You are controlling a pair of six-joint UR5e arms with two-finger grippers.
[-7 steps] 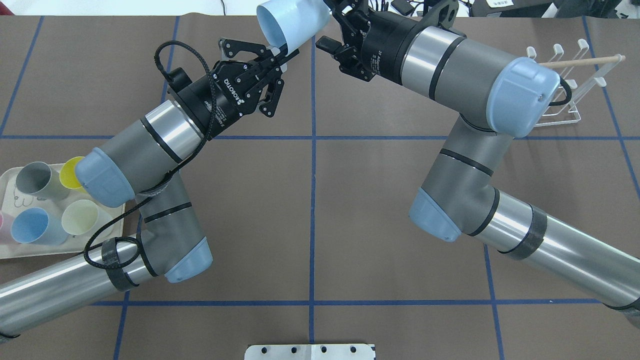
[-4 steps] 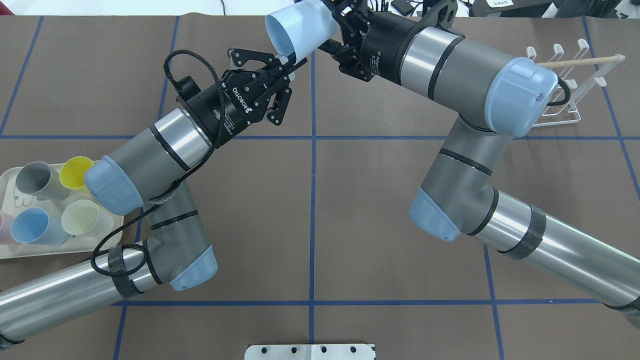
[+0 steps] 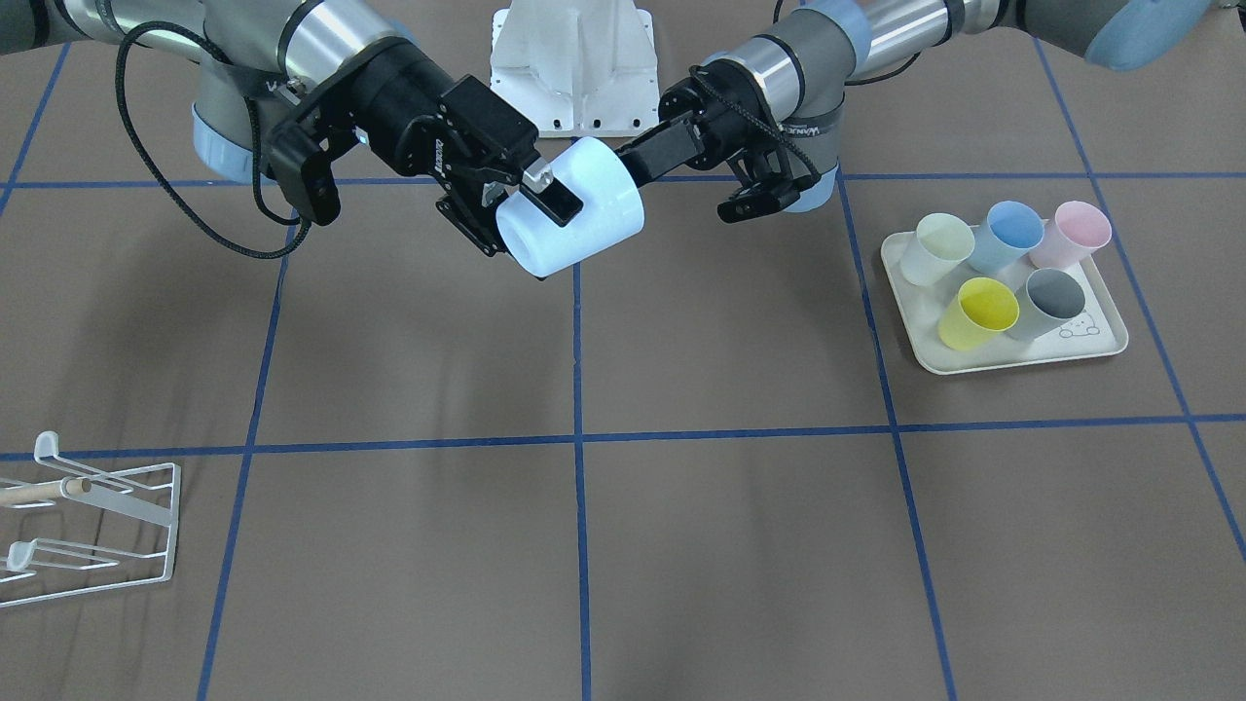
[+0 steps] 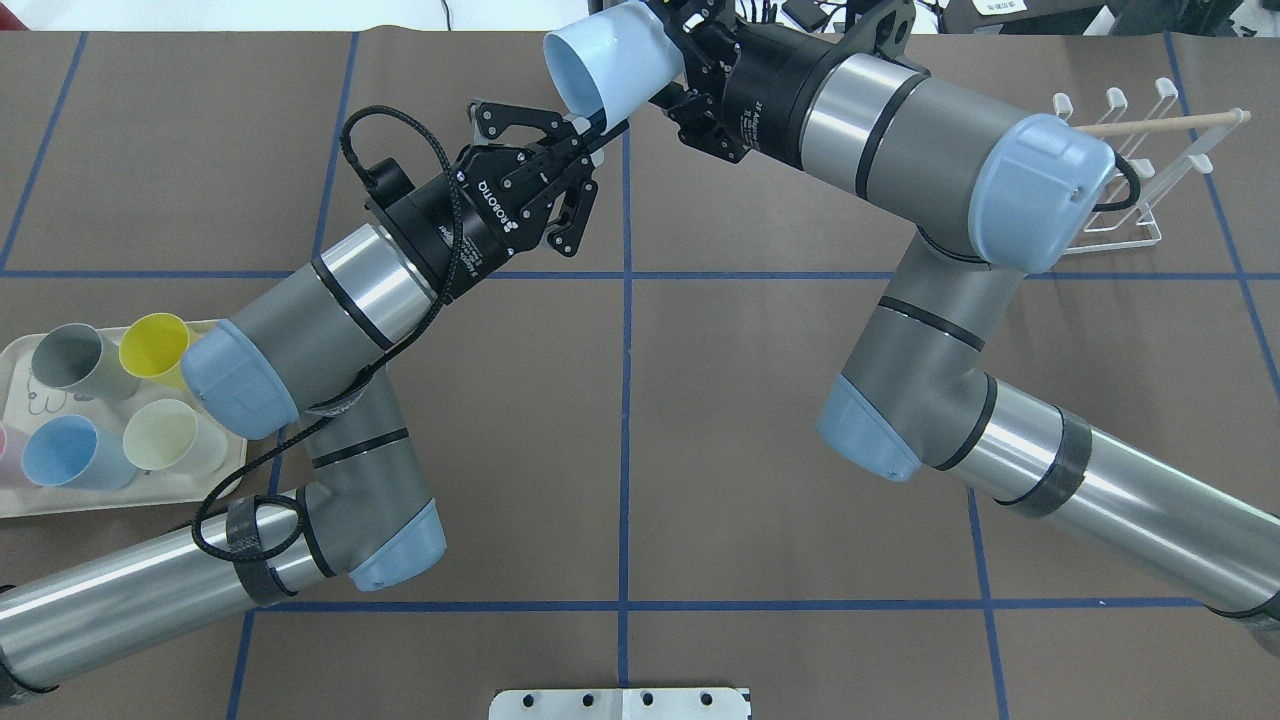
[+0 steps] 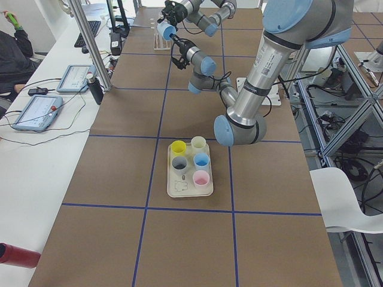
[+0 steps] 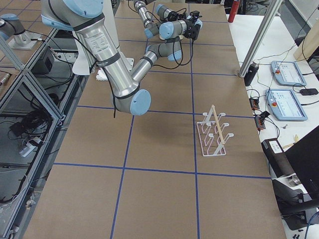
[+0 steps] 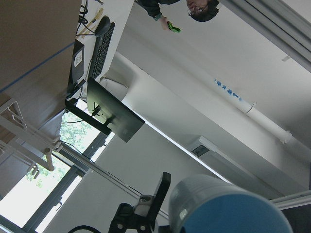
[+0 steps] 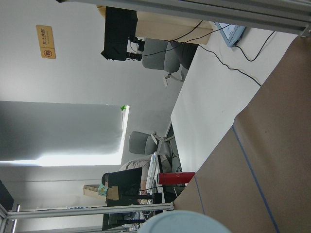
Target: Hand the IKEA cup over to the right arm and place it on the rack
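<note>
So the brown gridded table (image 4: 620,450) has both arms reaching up over its far middle. The left arm (image 4: 300,330) has swung further in than a second ago. The right arm (image 4: 930,330) has pretty much stayed put.

The cream tray (image 3: 1105,336) sits off on the left arm's side, with five cups standing in it: yellow, grey, blue, pink and a pale one. The white wire rack (image 6: 213,133) is way over on the right arm's side with nothing on it.

The light blue cup (image 3: 574,214) is up in the air between the two grippers, about over the centre blue line. It's lying on its side, with its mouth toward the left arm and its base toward the right one. It's been carried just a little further across since the earlier shot, when it was already close to the right arm's fingers.

The left gripper (image 4: 592,128) is clamped on the rim with its thin fingers. The right gripper (image 3: 521,219) now has its thick jaws on either side of the cup's base end. One finger lies on the wall, but from here I honestly can't tell if it's squeezing.
</note>
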